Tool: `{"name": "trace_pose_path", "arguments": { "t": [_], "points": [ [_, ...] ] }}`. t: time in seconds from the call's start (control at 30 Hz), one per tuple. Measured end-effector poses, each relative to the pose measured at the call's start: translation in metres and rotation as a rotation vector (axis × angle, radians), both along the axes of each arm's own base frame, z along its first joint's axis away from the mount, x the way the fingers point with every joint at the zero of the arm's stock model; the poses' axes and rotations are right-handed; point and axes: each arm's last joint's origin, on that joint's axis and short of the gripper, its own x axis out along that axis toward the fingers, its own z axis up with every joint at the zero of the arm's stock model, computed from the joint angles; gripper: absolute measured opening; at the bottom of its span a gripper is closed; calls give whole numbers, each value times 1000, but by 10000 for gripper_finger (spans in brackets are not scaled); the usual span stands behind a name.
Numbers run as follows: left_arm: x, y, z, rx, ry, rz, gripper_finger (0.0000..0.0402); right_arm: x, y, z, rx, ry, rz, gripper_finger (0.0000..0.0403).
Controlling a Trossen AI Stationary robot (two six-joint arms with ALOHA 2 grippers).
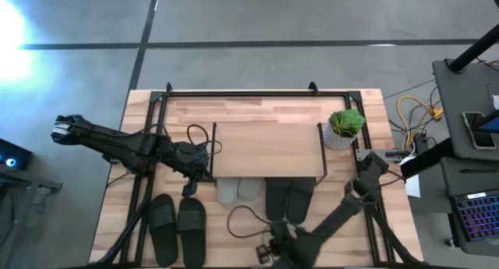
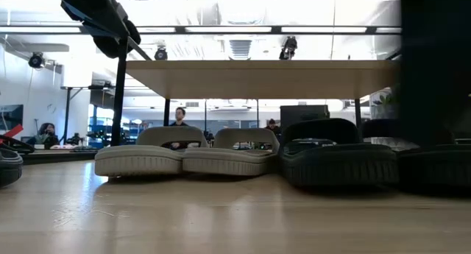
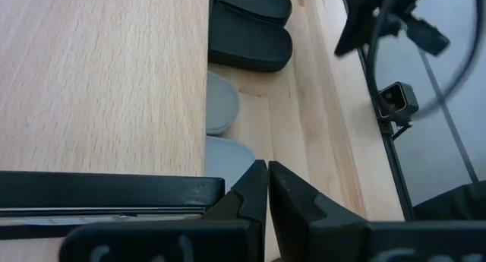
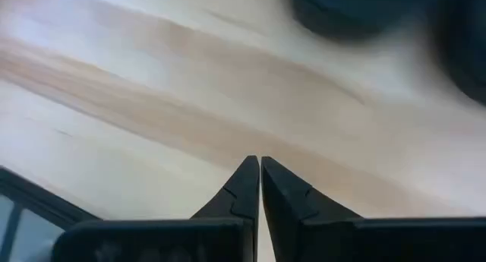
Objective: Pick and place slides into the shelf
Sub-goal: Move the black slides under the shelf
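While the left gripper idles, you have four slides under the shelf.
Grey pair and black pair tucked beneath; another black pair waits near-left on the worktop; left gripper and right gripper fingers pressed together, empty.

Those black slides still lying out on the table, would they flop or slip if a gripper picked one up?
The black slides look like thick moulded foam, so probably light and fairly stiff, bending only slightly. The wide strap arches up, which likely gives the fingers an edge to pinch. Lying flat on their soles, they should slide rather than roll or tip if pushed.
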Motion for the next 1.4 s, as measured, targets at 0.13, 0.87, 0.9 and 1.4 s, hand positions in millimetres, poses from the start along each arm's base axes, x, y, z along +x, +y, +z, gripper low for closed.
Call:
{"name": "trace_pose_path", "arguments": {
  "t": [0.13, 0.87, 0.9, 1.4],
  "points": [
    [0, 0, 0, 0, 0, 0, 0, -36, 18, -1, -6, 75, -159, 8],
    [0, 0, 0, 0, -5, 0, 0, -43, -16, -31, -237, 197, -150, 8],
    [0, 0, 0, 0, -5, 0, 0, -45, -19, -32, -258, 226, -154, 8],
    [0, 0, 0, 0, -2, 0, 0, -44, -35, -27, -284, 272, -229, 8]
  ]
}}
